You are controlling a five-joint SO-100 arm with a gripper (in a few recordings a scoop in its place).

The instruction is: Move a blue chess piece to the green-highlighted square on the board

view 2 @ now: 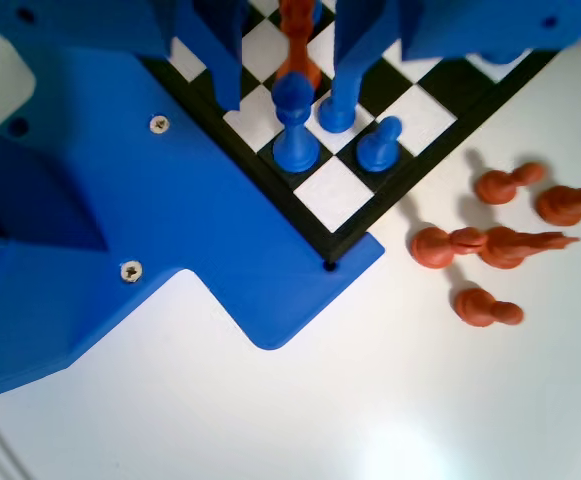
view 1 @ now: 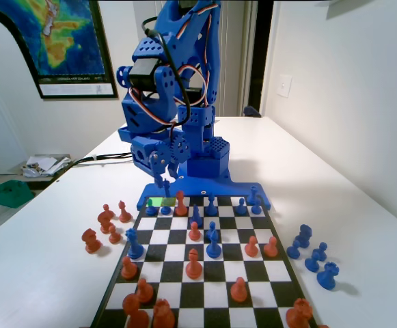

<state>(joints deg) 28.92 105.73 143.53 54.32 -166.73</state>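
White table: five orange pieces beside board.

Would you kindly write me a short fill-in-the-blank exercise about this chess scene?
1. In the fixed view, the highlighted square is coloured ___.
2. In the fixed view, the gripper hangs over the board's ___ end.
3. In the wrist view, the chess pieces lying on the table are coloured ___.
Missing words: green; far; orange-red.

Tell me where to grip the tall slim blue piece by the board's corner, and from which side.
Best take the tall slim blue piece on its narrow shaft, above the flared base, coming straight down. It stands upright, and a shorter blue piece and a pawn crowd it low down.
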